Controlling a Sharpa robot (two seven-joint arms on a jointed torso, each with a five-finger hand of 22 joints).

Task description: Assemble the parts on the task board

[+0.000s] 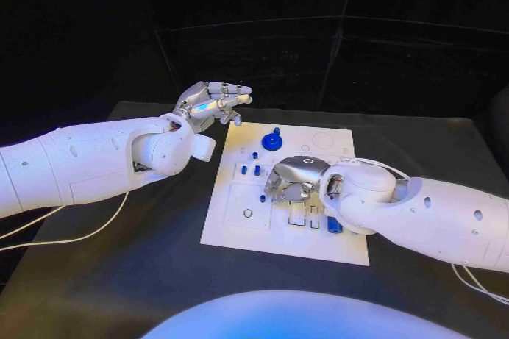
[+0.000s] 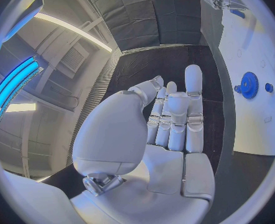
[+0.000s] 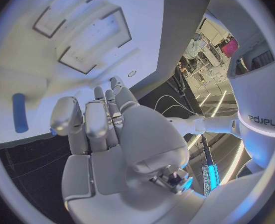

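The white task board (image 1: 235, 234) lies mid-table. A blue gear (image 1: 273, 141) stands near its far edge, several small blue pegs (image 1: 249, 170) just nearer, and a blue oblong part (image 1: 334, 224) by the near right slots. My left hand (image 1: 212, 101) hovers beyond the board's far left corner, fingers stretched out, holding nothing; its wrist view shows the left hand (image 2: 172, 117), the gear (image 2: 248, 84) and the board (image 2: 252, 40). My right hand (image 1: 288, 181) bends down over the board's middle. In its wrist view the right hand (image 3: 97, 129) reaches toward the board (image 3: 25, 59) beside the oblong part (image 3: 19, 113); a blue speck at a fingertip is unclear.
The board has empty rectangular recesses (image 1: 302, 220) near its front edge and an oval hole (image 1: 247, 213) at its left. Black tabletop (image 1: 127, 273) surrounds the board. A pale cable (image 1: 64, 240) trails under my left arm.
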